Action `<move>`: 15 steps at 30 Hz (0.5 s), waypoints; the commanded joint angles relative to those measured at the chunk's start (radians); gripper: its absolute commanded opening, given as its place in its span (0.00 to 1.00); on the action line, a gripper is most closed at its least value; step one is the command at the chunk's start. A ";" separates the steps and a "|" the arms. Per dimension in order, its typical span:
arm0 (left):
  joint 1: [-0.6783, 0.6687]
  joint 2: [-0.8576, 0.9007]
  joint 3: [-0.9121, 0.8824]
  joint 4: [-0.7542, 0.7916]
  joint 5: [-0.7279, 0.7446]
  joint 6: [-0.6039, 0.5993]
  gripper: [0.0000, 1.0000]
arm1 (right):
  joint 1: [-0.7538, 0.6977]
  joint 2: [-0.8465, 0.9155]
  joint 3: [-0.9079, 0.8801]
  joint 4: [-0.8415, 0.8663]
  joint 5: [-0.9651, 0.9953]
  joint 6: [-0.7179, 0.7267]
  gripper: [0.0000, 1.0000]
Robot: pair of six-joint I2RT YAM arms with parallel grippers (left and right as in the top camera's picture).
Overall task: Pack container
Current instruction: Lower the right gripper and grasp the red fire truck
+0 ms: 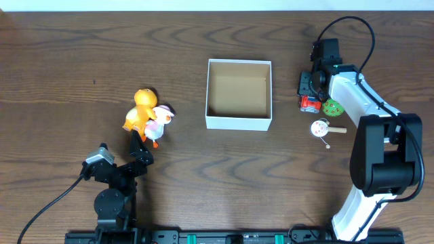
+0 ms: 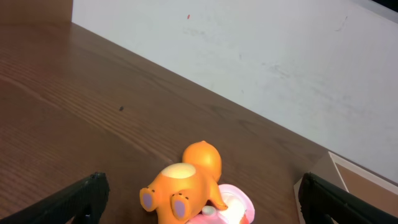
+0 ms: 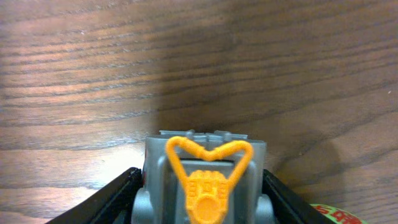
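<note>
Where the dark wood table (image 1: 203, 176) meets a white wall (image 2: 261, 56), left fingers (image 2: 84, 198) spread, right fingers (image 3: 118, 196) pinching a grey toy (image 3: 205, 186).

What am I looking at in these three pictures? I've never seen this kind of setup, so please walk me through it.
Two robot arms work at a wooden table, each ending in a two-finger gripper. The wide picture comes from a camera fixed above; the other two come from cameras on the arms' wrists.

In the middle stands the container, an empty open box. To its left lie an orange toy and a pink-and-white toy, touching. The left gripper is open beside them, holding nothing.

To the right lie a green round toy and a small white toy with a stick. The right gripper has its fingers on either side of a grey toy vehicle with an orange part; whether it is squeezing yet is unclear.
</note>
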 commanded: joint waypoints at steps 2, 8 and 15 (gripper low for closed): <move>0.002 -0.004 -0.023 -0.033 -0.008 0.013 0.98 | -0.003 -0.007 -0.008 -0.021 -0.011 -0.009 0.50; 0.002 -0.004 -0.023 -0.033 -0.008 0.014 0.98 | 0.019 -0.074 -0.002 -0.026 -0.011 -0.043 0.41; 0.002 -0.004 -0.023 -0.033 -0.008 0.013 0.98 | 0.067 -0.151 -0.002 -0.048 0.017 -0.064 0.43</move>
